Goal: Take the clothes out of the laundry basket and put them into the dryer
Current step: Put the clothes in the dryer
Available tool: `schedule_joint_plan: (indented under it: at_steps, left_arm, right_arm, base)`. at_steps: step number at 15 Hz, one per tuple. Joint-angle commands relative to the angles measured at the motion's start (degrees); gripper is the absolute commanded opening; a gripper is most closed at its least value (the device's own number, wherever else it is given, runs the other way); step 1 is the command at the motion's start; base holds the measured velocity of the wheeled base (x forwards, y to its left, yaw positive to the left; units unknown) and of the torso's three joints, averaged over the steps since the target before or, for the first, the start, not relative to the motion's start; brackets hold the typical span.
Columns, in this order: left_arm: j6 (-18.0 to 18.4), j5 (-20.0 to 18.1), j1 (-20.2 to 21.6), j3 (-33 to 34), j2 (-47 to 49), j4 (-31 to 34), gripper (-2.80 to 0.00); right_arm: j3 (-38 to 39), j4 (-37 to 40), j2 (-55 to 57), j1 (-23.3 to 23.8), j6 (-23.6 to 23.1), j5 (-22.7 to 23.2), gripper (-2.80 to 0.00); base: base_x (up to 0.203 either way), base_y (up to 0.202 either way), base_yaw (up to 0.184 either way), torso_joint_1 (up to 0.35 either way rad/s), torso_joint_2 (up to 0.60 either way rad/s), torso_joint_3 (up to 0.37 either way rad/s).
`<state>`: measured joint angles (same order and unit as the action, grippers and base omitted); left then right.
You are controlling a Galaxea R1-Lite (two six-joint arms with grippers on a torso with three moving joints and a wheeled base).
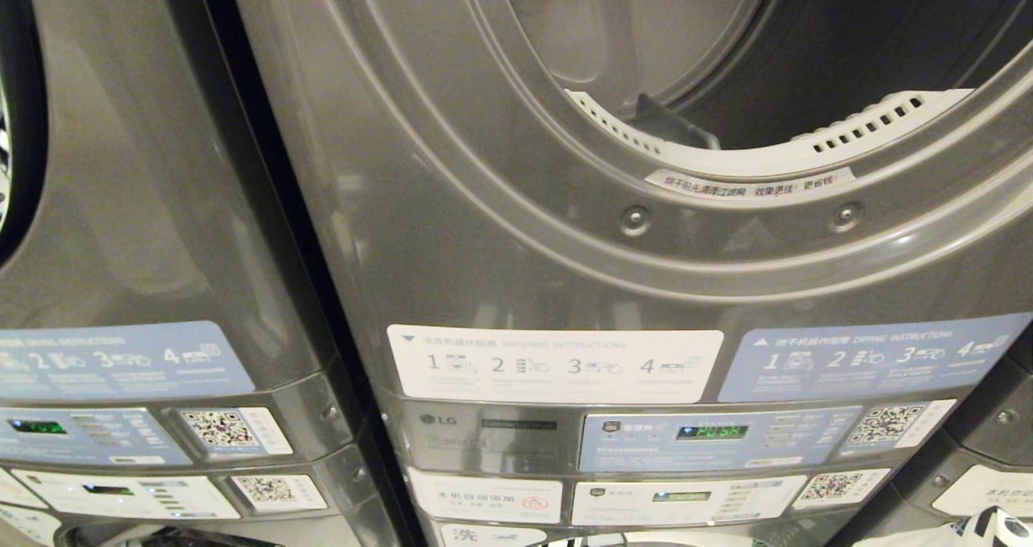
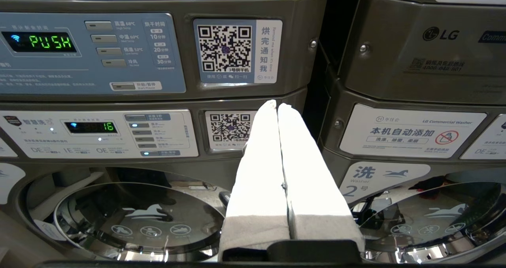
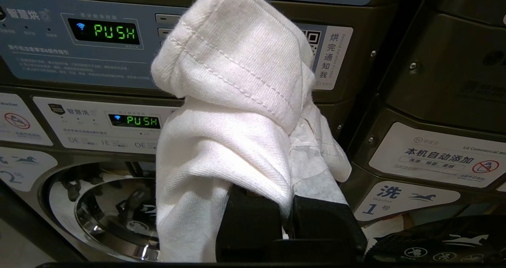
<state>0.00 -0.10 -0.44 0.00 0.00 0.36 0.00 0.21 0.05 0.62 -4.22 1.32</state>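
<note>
The grey dryer [image 1: 500, 232] fills the head view, its door open and the dark drum [image 1: 807, 47] showing at the top right. In the right wrist view a white knitted garment [image 3: 229, 82] hangs over my right gripper [image 3: 294, 114], which is shut on it in front of the control panels. My left gripper [image 2: 276, 106] is shut with nothing in it; its white-wrapped fingers [image 2: 257, 173] point at the panels of another stack. Neither gripper shows in the head view. The laundry basket is out of view.
Below the dryer sit the control panels, one display reading PUSH [image 1: 710, 432]. A second grey stack [image 1: 121, 208] stands to the left and another to the right [image 1: 984, 450]. Round washer doors [image 2: 138, 216] lie below the panels.
</note>
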Motion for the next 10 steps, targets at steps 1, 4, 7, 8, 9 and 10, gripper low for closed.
schedule_joint_plan:
  at_steps: [1,4,7,8,9,10]
  left_arm:
    - [0.0,0.01,0.0,0.0,0.0,-0.01,-2.8]
    - [0.0,0.01,0.0,0.0,0.0,-0.01,-2.8]
    - [0.0,0.01,0.0,0.0,0.0,-0.01,-2.8]
    - [0.0,0.01,0.0,0.0,0.0,-0.01,-2.8]
    - [0.0,0.01,0.0,0.0,0.0,-0.01,-2.8]
    - [0.0,0.01,0.0,0.0,0.0,-0.01,-2.8]
  right_arm:
    - [0.0,0.06,0.04,-0.01,0.0,0.0,-2.8]
    - [0.0,0.06,0.04,-0.01,0.13,0.0,-2.8]
    - [0.0,-0.03,0.04,-0.01,0.17,0.0,-2.8]
    - [0.0,-0.03,0.04,-0.01,0.35,-0.09,-2.8]
    - [0.0,0.06,0.04,-0.01,0.53,-0.09,-2.8]
    - [0.0,0.06,0.04,-0.01,0.66,-0.09,-2.8]
  base:
    - [0.0,0.0,0.0,0.066,-0.13,-0.065]
    - [0.0,0.0,0.0,0.059,-0.11,-0.05]
    - [0.0,0.0,0.0,0.057,-0.1,-0.051]
    - [0.0,0.0,0.0,0.056,-0.09,-0.046]
    - [0.0,0.0,0.0,0.048,-0.1,-0.046]
    - [0.0,0.0,0.0,0.067,-0.14,-0.07]
